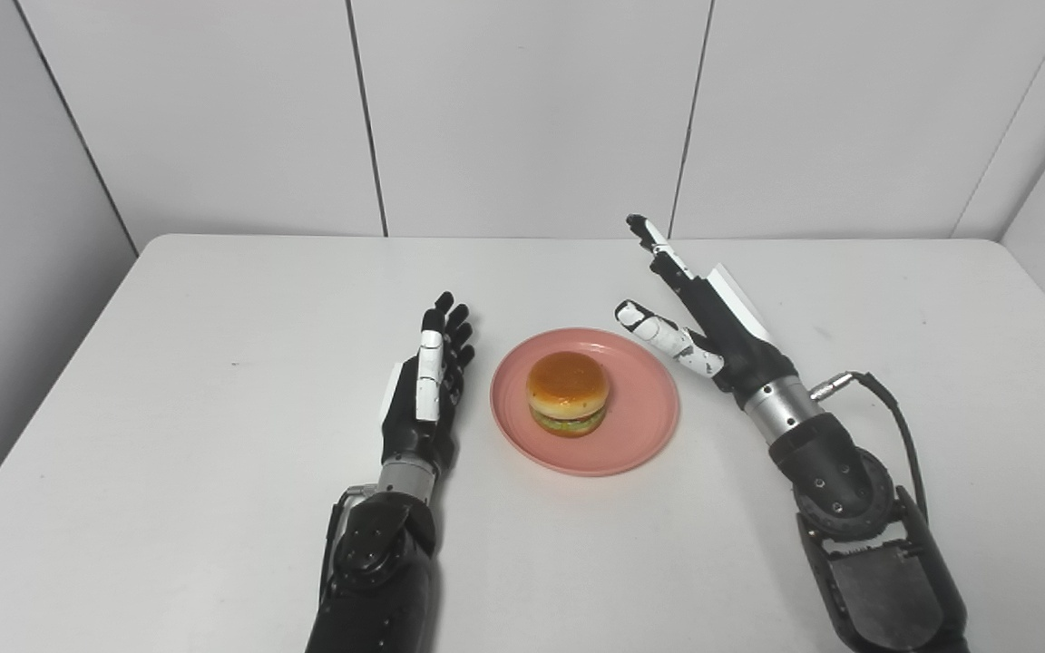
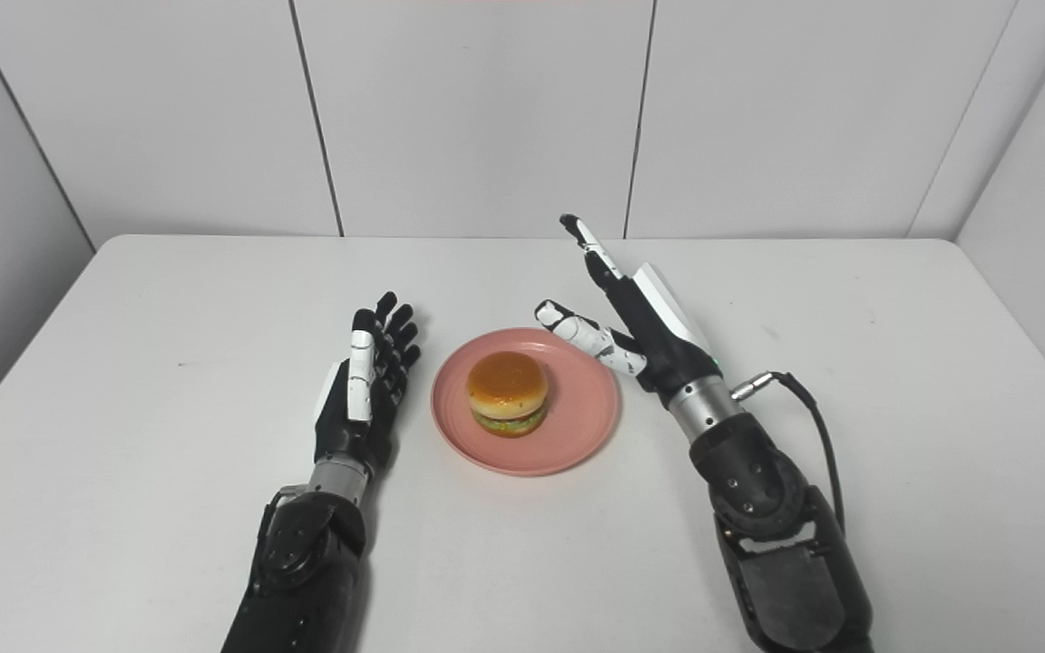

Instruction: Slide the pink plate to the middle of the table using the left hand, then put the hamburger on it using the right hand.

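Hamburger (image 1: 568,394) sits on pink plate (image 1: 645,426); both hands' (image 1: 427,390) (image 1: 708,326) fingers apart, empty, left palm seemingly hidden edge-on.

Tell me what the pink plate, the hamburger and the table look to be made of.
Pink plate: likely plastic or glazed ceramic, smooth and evenly coloured with a soft sheen. Hamburger: apparently a plastic or rubber model, its bun unnaturally glossy. Table: matte white laminate or painted board, flat and lightly scuffed.
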Controlling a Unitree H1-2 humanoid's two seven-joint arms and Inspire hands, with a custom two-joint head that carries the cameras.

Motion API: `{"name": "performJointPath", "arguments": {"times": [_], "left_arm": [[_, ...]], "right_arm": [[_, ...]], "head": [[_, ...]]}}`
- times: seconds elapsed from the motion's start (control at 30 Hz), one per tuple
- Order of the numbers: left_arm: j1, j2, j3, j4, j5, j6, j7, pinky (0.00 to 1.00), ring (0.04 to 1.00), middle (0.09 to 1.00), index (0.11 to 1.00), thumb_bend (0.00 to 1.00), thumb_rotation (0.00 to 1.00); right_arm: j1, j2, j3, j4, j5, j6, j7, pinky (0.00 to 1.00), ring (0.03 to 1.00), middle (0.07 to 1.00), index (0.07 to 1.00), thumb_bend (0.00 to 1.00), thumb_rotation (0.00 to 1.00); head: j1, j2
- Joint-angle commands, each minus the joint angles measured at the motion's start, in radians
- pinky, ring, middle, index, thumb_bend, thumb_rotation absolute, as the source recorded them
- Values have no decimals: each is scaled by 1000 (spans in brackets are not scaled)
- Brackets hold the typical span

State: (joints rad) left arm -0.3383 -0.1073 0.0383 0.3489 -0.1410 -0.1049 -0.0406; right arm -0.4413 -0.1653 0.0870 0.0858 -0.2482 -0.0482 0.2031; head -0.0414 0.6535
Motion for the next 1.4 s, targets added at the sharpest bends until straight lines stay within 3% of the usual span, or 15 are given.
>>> {"name": "performJointPath", "arguments": {"times": [0.0, 0.17, 0.43, 0.67, 0.9, 1.37], "left_arm": [[-6, 22, -18, -24, 43, -53, 0, 1000, 1000, 1000, 998, 808, 1000], [0, 45, -33, -27, 66, -75, -11, 1000, 1000, 1000, 1000, 788, 1000], [5, 87, -58, -27, 65, -94, -55, 1000, 1000, 1000, 1000, 774, 1000], [12, 104, -62, -36, 65, -93, -55, 1000, 1000, 1000, 1000, 755, 1000], [18, 96, -54, -36, 57, -78, -46, 1000, 1000, 1000, 1000, 760, 1000], [-7, 81, -14, 20, 42, -53, -16, 1000, 1000, 1000, 1000, 781, 1000]], "right_arm": [[-28, 18, -33, -4, 79, -42, -24, 999, 1000, 1000, 1000, 706, 1000], [1, 59, -70, 29, 196, -75, -33, 1000, 1000, 1000, 1000, 791, 1000], [57, 92, -73, 77, 209, -159, -77, 1000, 1000, 1000, 1000, 731, 1000], [106, 141, -81, 89, 277, -137, -88, 1000, 1000, 1000, 1000, 706, 1000], [139, 181, -83, 104, 257, -120, -141, 1000, 1000, 1000, 1000, 717, 1000], [126, 178, -78, 180, 211, -134, -204, 1000, 1000, 1000, 1000, 709, 1000]], "head": [[-1, -1], [-10, -3], [-16, -5], [-29, -5], [-28, -4], [-24, 4]]}}
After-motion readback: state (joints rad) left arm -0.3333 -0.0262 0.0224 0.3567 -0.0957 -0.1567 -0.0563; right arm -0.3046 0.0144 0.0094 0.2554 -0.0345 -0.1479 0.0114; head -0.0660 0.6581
